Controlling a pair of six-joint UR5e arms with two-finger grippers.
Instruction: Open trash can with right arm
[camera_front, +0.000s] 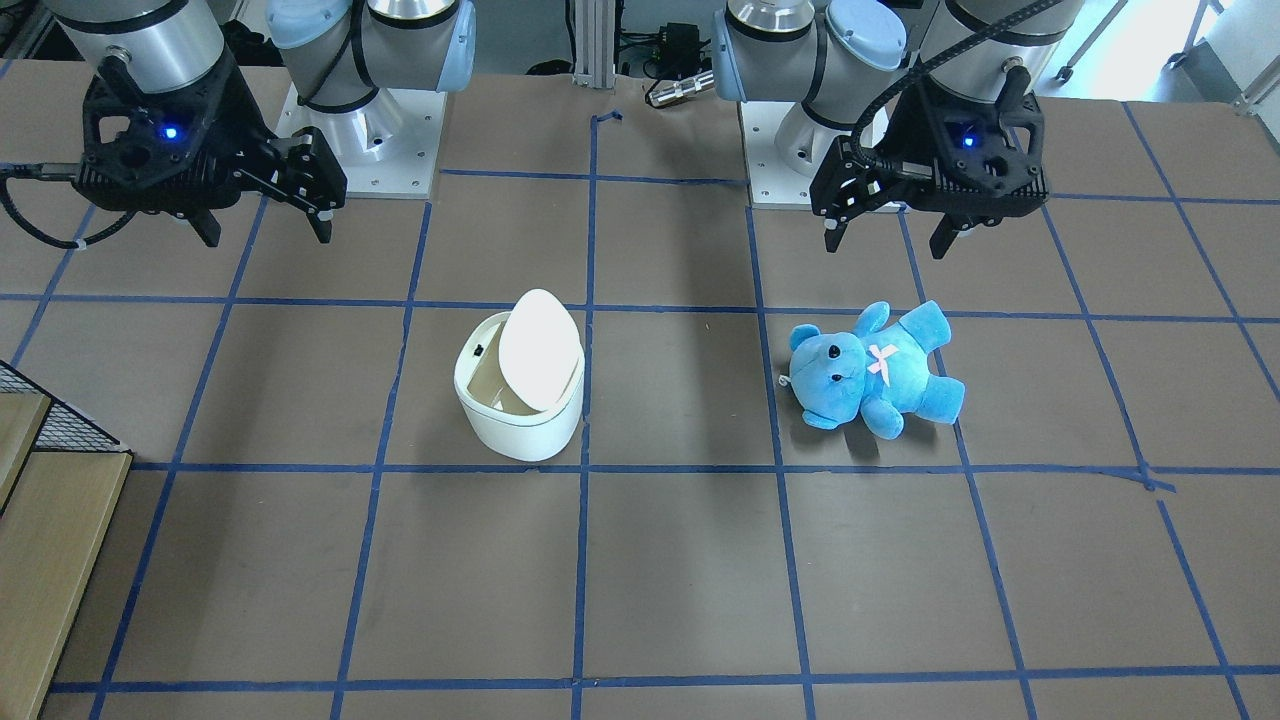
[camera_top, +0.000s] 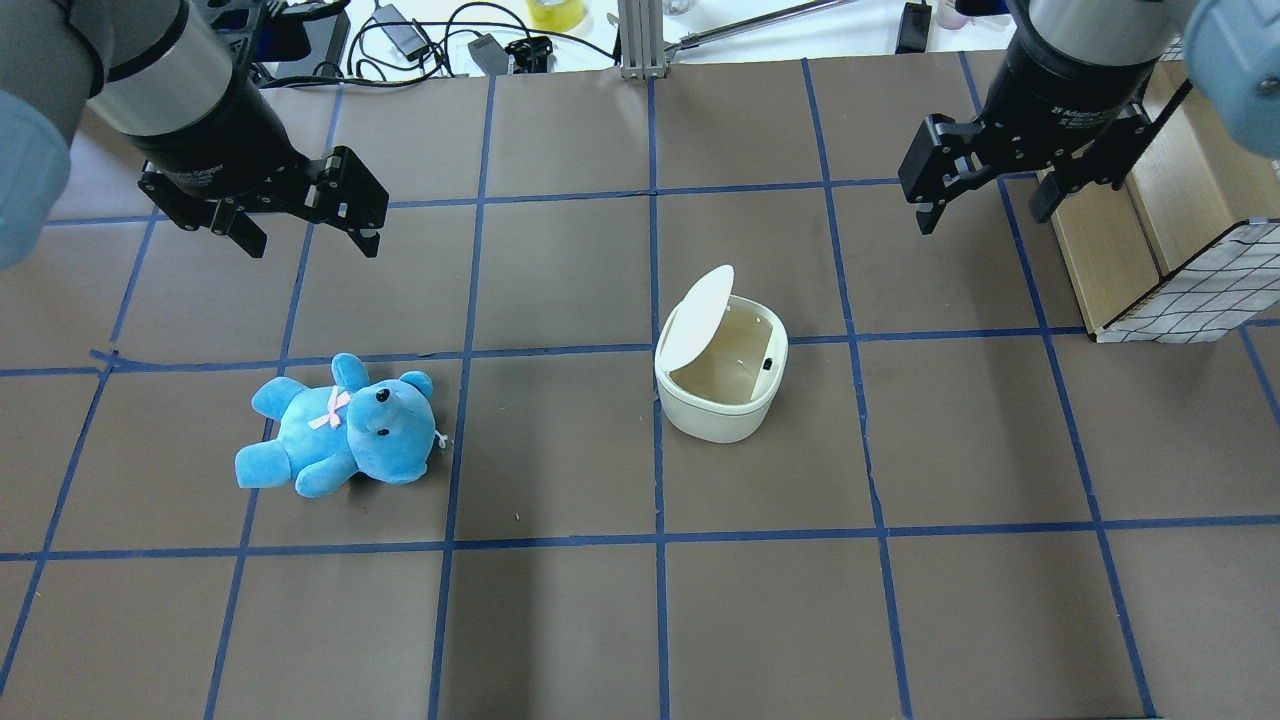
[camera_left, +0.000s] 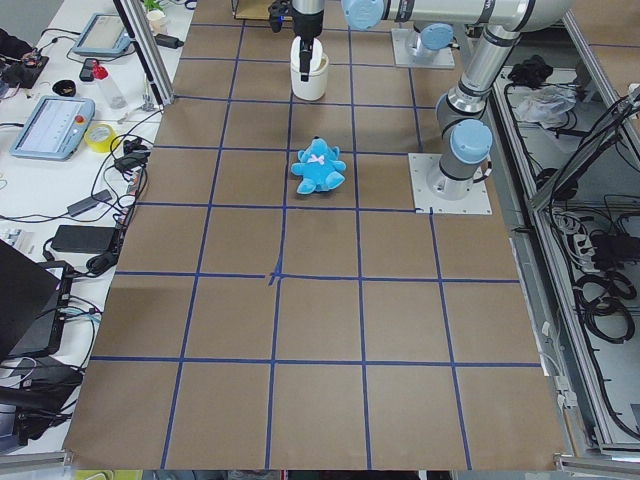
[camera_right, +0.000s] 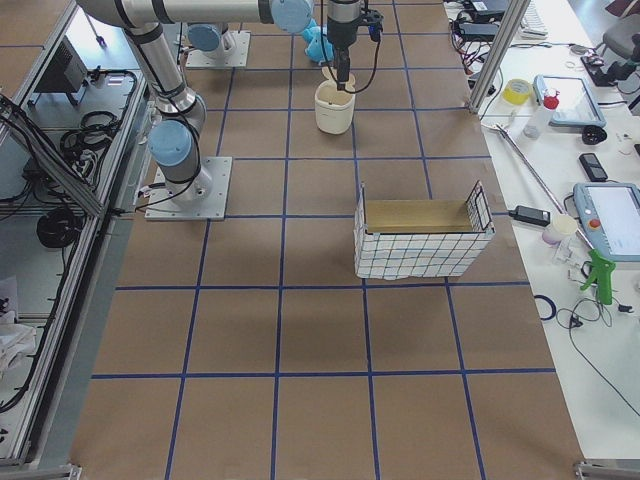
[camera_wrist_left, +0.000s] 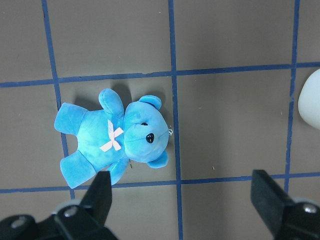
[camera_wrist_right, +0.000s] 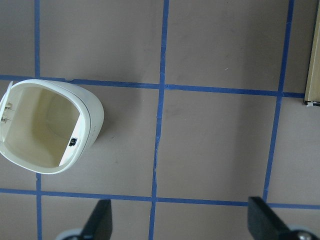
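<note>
Overhead exterior view: we find the trash can (camera_top: 715, 415), lid (camera_top: 697, 318) tipped up, at frame centre, well lower left of the right gripper (camera_top: 983, 210), whose fingers stand apart.

We saw that the right arm (camera_front: 150, 35) was silver with pale blue joint caps (camera_front: 300, 20). The right gripper (camera_front: 266, 232) was black, angular, lit by a small blue light (camera_front: 171, 132) — a loose black cable (camera_front: 60, 245) with a white tie (camera_front: 81, 243) trailed from it. The left arm (camera_front: 990, 40) matched, though a ribbed cable (camera_front: 925, 70) climbed its wrist, and white lettering (camera_top: 1090, 112) marked both.
</note>
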